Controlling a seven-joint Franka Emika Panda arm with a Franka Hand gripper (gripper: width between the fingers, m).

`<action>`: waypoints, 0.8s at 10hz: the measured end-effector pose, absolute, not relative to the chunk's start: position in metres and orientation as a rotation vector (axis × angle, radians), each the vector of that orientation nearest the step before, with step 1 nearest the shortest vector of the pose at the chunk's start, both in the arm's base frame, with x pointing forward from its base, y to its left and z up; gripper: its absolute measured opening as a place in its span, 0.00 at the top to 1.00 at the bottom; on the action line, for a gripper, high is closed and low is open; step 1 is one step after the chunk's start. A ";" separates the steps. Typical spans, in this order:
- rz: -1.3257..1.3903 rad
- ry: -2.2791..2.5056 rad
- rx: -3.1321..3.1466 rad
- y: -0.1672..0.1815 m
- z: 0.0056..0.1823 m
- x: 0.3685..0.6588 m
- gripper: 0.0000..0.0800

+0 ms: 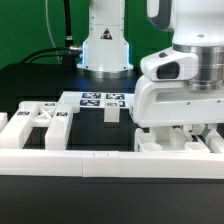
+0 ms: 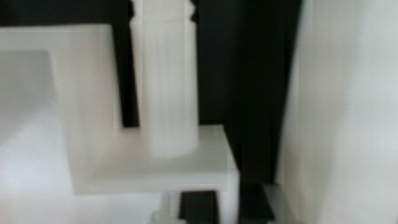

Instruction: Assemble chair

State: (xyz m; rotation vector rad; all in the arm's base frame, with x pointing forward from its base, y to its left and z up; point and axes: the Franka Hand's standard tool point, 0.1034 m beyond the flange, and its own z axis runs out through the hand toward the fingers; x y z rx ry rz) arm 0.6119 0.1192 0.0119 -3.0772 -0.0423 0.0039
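Note:
Several white chair pieces with black-and-white tags [image 1: 42,122] lie at the exterior view's left, behind the long rail. My gripper [image 1: 186,136] is low at the exterior view's right, down among more white chair pieces [image 1: 158,142] just behind the rail. Its fingertips are among these white parts, and they are almost shut. The wrist view is blurred and very close. It shows a white ribbed bar [image 2: 164,80] rising from a white block [image 2: 157,158], next to a wide white panel [image 2: 347,100].
The long plain white border rail [image 1: 90,160] runs across the front of the table. The marker board [image 1: 103,100] lies flat behind the pieces. The arm's base [image 1: 105,45] stands at the back, with cables at its left.

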 end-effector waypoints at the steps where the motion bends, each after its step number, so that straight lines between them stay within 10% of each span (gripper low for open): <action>1: 0.003 -0.040 -3.078 0.119 0.012 0.612 0.96; 3: 0.004 -0.040 -3.078 0.119 0.013 0.612 0.96; 5: 0.003 -0.022 -3.089 0.108 0.015 0.614 0.65; 6: 0.009 -0.014 -3.096 0.102 0.021 0.614 0.65; 8: -0.015 -0.003 -3.084 0.102 0.049 0.615 0.24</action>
